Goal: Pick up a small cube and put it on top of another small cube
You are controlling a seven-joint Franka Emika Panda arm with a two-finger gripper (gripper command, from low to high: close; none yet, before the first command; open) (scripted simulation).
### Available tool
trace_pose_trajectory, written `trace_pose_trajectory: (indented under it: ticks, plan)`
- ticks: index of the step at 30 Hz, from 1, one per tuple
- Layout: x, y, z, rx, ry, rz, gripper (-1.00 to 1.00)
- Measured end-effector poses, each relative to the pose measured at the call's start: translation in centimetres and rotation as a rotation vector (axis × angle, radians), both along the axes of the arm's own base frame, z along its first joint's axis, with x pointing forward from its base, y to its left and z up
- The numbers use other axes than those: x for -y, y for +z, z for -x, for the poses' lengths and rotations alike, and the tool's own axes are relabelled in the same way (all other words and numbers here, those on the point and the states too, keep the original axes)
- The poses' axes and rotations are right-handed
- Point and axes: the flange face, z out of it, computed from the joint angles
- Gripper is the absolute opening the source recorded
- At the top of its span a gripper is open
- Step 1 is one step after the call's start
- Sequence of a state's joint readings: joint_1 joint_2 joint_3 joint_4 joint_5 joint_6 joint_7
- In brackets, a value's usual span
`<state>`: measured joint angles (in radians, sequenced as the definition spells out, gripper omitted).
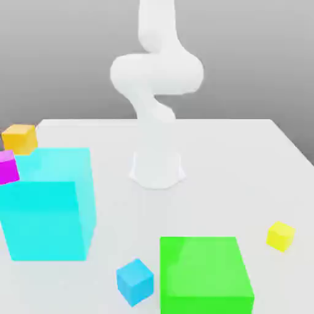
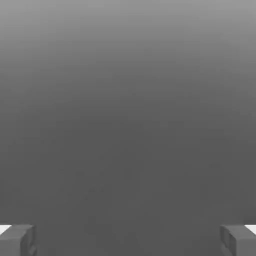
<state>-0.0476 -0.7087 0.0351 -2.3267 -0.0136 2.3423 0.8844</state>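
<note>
My gripper (image 2: 128,241), fingers spread w/ nothing btwn them, frames a gray backdrop in the hand view. On the white table (image 1: 208,178), the small sky-blue cube (image 1: 135,282) sits just beside the green block (image 1: 205,273), toward the ext. view's left; the yellow cube (image 1: 280,237) lies on the block's other side.

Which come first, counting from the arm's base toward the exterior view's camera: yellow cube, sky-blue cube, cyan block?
1. Yellow cube, at the exterior view's right, and cyan block, at its left: too close to call.
2. Sky-blue cube, front, between them: farthest from the arm's base.
</note>
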Motion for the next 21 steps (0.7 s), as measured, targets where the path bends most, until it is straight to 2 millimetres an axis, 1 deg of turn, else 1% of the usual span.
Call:
trace_pose_trajectory:
  ticks: [2,5,8,10,12,15,18,21]
  plan:
    - [0.3,-3.8,-2.6,-0.062,-0.070,-0.021,0.00]
    - [0.9,-9.5,-5.7,-0.147,-0.169,-0.052,0.00]
    - [1.8,-15.5,-7.9,-0.230,-0.266,-0.086,0.00]
    - [2.4,-19.5,-8.9,-0.284,-0.329,-0.110,0.00]
    - [3.0,-23.6,-9.5,-0.337,-0.393,-0.136,0.00]
    - [3.7,-29.7,-9.7,-0.416,-0.487,-0.178,0.00]
    - [4.4,-35.6,-9.2,-0.495,-0.583,-0.225,0.00]
    - [4.7,-41.2,-8.0,-0.574,-0.676,-0.276,0.00]
